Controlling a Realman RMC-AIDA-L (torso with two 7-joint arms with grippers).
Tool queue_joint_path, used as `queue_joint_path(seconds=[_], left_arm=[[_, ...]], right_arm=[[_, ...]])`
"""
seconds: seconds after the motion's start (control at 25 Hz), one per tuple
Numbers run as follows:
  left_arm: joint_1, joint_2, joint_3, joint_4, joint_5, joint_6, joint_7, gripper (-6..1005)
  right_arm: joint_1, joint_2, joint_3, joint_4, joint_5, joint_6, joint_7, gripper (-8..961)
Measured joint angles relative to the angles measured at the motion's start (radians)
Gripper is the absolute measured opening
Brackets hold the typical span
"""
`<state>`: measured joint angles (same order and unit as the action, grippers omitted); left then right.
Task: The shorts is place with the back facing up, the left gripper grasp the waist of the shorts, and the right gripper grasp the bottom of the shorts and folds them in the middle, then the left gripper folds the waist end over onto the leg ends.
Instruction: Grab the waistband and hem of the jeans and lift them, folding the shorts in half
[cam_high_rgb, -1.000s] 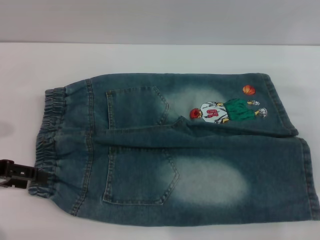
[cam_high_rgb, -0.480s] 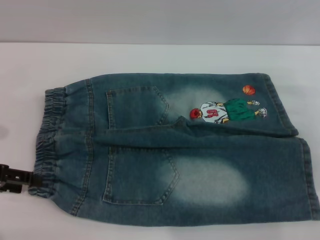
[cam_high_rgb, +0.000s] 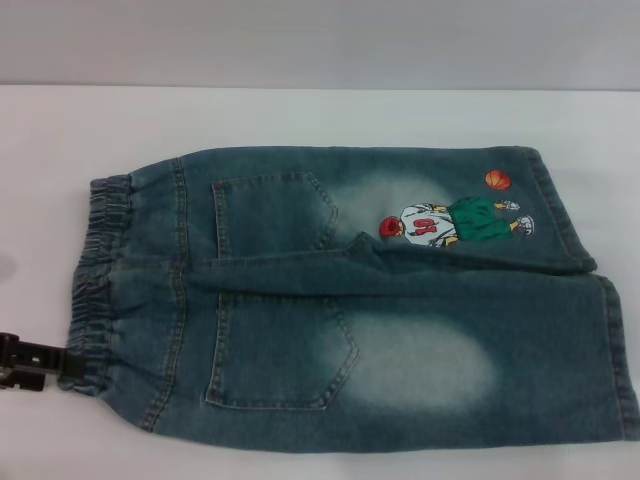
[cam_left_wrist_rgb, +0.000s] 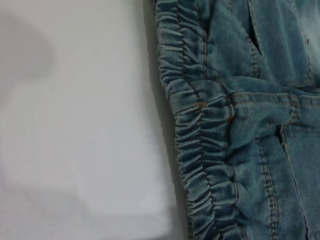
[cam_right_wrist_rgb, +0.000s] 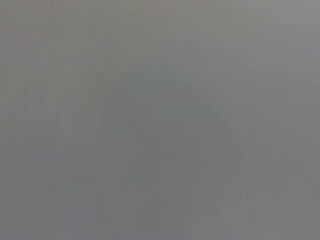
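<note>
The shorts (cam_high_rgb: 350, 300) lie flat on the white table (cam_high_rgb: 300, 115), back pockets up. Their far leg carries the basketball player print (cam_high_rgb: 450, 222). The puckered waist (cam_high_rgb: 95, 280) is at the left and the leg ends (cam_high_rgb: 620, 350) are at the right. My left gripper (cam_high_rgb: 68, 362) reaches in from the left edge and meets the near corner of the waist. The left wrist view shows the ruffled waist (cam_left_wrist_rgb: 200, 140) close up beside bare table (cam_left_wrist_rgb: 75, 125). The right gripper is out of view; its wrist view shows only plain grey.
White table surrounds the shorts at the far side and left. The near leg reaches almost to the right and front edges of the head view. A grey wall (cam_high_rgb: 320, 40) runs behind the table.
My left gripper has shifted slightly left and toward the table's near edge, staying at the waist's near corner. The shorts have hardly moved.
</note>
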<state>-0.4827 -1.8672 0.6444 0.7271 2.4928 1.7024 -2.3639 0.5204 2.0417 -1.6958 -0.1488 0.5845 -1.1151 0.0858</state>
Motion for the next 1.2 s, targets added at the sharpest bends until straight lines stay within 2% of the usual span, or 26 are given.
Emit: queue_joint_path(seconds=[1.2], left_arm=[[-0.013, -0.006, 0.009, -0.002, 0.000, 0.010, -0.013, 777]], right_arm=[[-0.003, -0.002, 0.000, 0.000, 0.000, 0.000, 0.000, 591]])
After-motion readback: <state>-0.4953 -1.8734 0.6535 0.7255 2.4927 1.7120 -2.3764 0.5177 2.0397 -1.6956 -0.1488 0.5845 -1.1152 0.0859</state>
